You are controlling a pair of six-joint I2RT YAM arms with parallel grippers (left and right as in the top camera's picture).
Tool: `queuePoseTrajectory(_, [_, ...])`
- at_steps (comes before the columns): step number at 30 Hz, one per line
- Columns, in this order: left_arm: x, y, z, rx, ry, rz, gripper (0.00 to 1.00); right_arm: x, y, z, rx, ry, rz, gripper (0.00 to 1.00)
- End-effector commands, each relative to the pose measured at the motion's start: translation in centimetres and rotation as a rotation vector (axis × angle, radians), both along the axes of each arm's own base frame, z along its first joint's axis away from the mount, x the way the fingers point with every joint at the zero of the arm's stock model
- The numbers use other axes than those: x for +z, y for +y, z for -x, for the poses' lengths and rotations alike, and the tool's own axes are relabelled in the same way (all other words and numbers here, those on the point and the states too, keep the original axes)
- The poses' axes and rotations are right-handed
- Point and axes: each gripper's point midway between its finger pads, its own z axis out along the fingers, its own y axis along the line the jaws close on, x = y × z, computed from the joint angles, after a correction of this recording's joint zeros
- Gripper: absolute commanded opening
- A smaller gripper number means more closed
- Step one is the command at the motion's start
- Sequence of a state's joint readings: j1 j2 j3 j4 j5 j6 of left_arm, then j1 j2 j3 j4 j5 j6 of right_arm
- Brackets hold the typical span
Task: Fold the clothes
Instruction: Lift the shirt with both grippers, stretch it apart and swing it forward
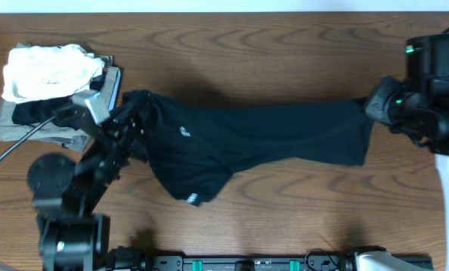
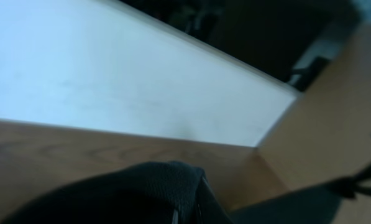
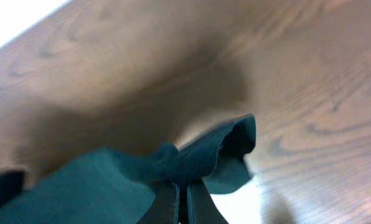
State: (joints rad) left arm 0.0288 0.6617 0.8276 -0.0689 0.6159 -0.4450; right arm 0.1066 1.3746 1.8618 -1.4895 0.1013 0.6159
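The black T-shirt (image 1: pixel 262 139) spans the table (image 1: pixel 284 45), drawn out between the left gripper (image 1: pixel 139 111) and the right gripper (image 1: pixel 368 107). One loose fold droops toward the near edge. The shirt's left end lies just beside the white folded garment (image 1: pixel 43 71), which is stacked on the grey folded garments (image 1: pixel 13 124) at the far left corner. Bare wood runs along the far side and at the near right. Both grippers are clamped on shirt fabric. The right wrist view shows the fingers (image 3: pixel 166 205) pinching a bunched edge. The left wrist view shows gathered cloth at its lower edge.
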Motion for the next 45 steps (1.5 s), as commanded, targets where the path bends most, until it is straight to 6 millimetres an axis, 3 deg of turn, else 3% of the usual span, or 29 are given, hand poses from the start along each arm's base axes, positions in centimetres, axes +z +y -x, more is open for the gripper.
queuePoseTrajectory(1, [5.0, -1.4, 3.3, -0.093, -0.101, -0.007, 0.06, 4.8, -0.8, 0.6, 0.013, -0.137, 0.039, 0.01])
queuePoseTrajectory(6, [7.7, -1.7, 4.9, -0.112, -0.075, -0.007, 0.06, 9.2, -1.0, 0.9, 0.008, -0.279, 0.038, 0.01])
queuePoseTrajectory(9, [8.4, -1.6, 3.8, -0.101, -0.064, -0.008, 0.06, 10.5, -1.4, 0.4, -0.012, -0.334, 0.051, 0.01])
queuePoseTrajectory(14, [6.0, -0.3, -2.2, -0.025, 0.042, -0.022, 0.06, 10.3, -2.3, -1.7, -0.052, -0.344, 0.056, 0.01])
queuePoseTrajectory(17, [4.8, -0.2, -6.3, -0.026, 0.047, -0.047, 0.06, 9.4, -3.6, -4.0, -0.095, -0.324, 0.062, 0.01])
queuePoseTrajectory(21, [3.6, 0.0, -12.2, -0.024, 0.05, -0.047, 0.06, 7.8, -5.2, -8.5, -0.137, -0.317, 0.059, 0.01])
queuePoseTrajectory(25, [3.0, 0.6, -18.1, 0.006, 0.016, -0.05, 0.06, 7.1, -5.1, -15.2, -0.078, -0.403, 0.005, 0.02])
queuePoseTrajectory(29, [5.5, 1.1, -21.6, 0.026, -0.058, -0.076, 0.06, 8.4, -4.7, -19.5, -0.002, -0.533, -0.084, 0.01])
queuePoseTrajectory(32, [8.8, 1.2, -21.6, 0.029, -0.081, -0.109, 0.06, 9.9, -5.8, -19.6, 0.006, -0.583, -0.104, 0.01])
queuePoseTrajectory(34, [9.4, 1.1, -21.0, 0.026, -0.057, -0.139, 0.06, 10.0, -6.7, -18.9, -0.011, -0.567, -0.094, 0.01])
queuePoseTrajectory(36, [8.5, 1.0, -20.1, 0.017, 0.032, -0.139, 0.07, 9.1, -7.0, -17.9, -0.012, -0.513, -0.083, 0.01])
queuePoseTrajectory(39, [3.9, 0.8, -18.1, -0.003, 0.275, -0.134, 0.08, 6.2, -6.7, -16.1, 0.012, -0.373, -0.072, 0.02])
queuePoseTrajectory(44, [-7.0, 1.2, -13.4, -0.007, 0.766, -0.168, 0.08, -0.9, -5.4, -11.6, 0.042, -0.023, -0.099, 0.02])
queuePoseTrajectory(45, [-8.4, 1.0, -12.7, -0.017, 0.822, -0.178, 0.15, -2.0, -5.2, -10.9, 0.048, 0.028, -0.102, 0.02])
